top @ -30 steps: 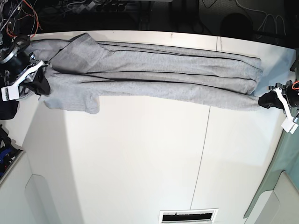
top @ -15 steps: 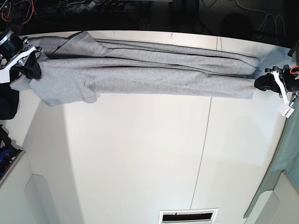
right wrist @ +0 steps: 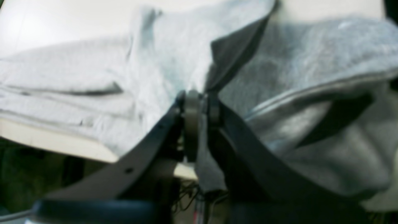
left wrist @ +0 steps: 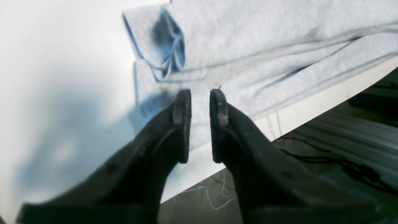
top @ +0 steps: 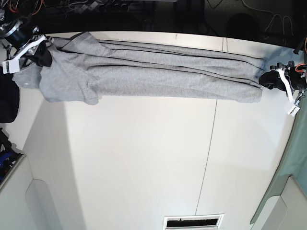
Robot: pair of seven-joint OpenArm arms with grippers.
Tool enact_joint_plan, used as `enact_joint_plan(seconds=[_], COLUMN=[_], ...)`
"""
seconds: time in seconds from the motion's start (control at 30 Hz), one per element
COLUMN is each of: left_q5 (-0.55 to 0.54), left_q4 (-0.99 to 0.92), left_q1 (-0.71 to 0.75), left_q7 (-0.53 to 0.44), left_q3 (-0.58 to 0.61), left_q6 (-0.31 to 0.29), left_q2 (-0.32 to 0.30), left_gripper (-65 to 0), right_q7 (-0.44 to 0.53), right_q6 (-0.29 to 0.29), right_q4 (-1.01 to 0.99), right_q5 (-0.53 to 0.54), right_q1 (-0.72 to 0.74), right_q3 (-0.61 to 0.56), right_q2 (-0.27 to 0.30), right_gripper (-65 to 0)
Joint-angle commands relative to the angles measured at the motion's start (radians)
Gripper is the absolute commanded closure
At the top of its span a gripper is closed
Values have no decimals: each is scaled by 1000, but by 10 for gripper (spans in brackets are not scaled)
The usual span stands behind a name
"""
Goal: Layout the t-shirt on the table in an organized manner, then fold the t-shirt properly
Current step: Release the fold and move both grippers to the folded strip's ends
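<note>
Lengthwise along table's (top: 144,158) far edge, bunched t-shirt (top: 158,72).

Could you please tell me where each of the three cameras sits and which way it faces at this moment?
Base: mounted high, looking down on the table, the t-shirt stretched along its far edge; both arms show at the sides.
Left wrist: sits behind the left gripper, facing the shirt's end; its jaws stand apart with nothing between.
Right wrist: sits behind the right gripper, shut on the cloth near the table edge.
Shared: all three views show the t-shirt and the table.
</note>
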Motion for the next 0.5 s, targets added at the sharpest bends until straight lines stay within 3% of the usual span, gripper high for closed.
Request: enact_joint_plan(seconds=[0.0,0.07,0.17,0.23,0.47], left_q5=[-17,-17,-23,-48,-127], left_q4=[13,13,13,13,13], left_q1=[-8,-8,-8,-8,-8], left_q7=[-13,-13,-13,-13,48], left_q3=[-9,-10,-31,-63,-241], left_q6=[-12,-12,-12,-12,-12], left_q2=[-13,0,14,17,16], left_gripper=[-141,-151,-203,-207,-206], right_q7=[18,17,17,16,-42], right_q6=[5,3,3,3,3], right_q4=[16,16,17,17,92], right_q5=[21,20,20,21,82], right_q1=[0,0,0,1,1], right_q3=[8,8,9,10,53], right_q2=[10,6,6,6,5], right_gripper=[0,0,-226,-315,-317])
